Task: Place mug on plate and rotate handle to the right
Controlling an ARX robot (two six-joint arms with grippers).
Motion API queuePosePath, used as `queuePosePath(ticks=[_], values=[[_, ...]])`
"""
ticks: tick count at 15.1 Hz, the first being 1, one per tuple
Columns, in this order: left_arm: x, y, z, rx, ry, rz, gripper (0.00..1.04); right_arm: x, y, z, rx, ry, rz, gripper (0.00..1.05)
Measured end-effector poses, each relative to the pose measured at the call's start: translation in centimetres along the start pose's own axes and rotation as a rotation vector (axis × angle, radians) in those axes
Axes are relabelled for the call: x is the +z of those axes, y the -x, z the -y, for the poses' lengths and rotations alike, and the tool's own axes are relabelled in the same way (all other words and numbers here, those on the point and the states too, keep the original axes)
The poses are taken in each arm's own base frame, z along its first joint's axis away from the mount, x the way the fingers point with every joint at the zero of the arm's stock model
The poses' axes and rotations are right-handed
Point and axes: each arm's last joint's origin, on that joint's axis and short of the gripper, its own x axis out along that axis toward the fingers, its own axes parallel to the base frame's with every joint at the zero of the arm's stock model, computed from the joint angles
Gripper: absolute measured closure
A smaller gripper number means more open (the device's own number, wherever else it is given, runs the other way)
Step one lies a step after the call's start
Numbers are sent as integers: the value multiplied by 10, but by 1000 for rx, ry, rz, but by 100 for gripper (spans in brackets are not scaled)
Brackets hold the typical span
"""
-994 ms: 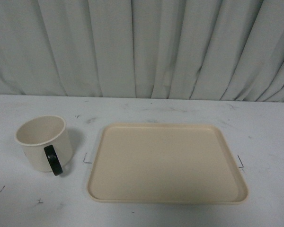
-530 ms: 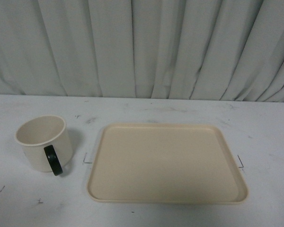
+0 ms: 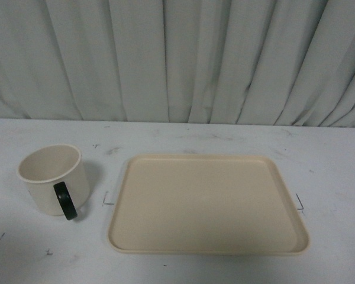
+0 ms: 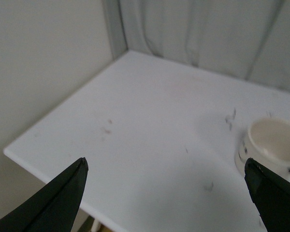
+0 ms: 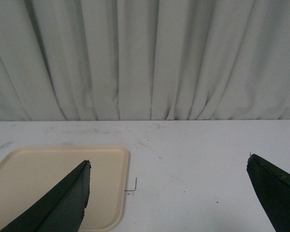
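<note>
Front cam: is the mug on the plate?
No, the mug stands on the table to the left of the plate, with a strip of bare tabletop between them.

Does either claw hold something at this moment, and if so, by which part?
Nothing is held. The left claw and right claw are open and empty; the mug stands on the table beside the plate.

In the front view, a very slight leftward shift is seen across the whole picture. The squat cream-white mug point(image 3: 50, 177), its black loop handle point(image 3: 65, 201), the flat beige rectangular plate point(image 3: 207, 204) and the pleated pale curtain point(image 3: 177, 59) are displaced together.
</note>
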Motion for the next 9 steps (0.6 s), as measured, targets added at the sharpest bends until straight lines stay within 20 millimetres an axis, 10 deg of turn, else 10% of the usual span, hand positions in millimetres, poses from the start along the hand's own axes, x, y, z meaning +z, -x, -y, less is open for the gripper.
queuePosePath(ticks=[9], values=[[50, -172, 60, -294, -78, -112, 7, 0, 0, 0, 5, 0, 0, 6]])
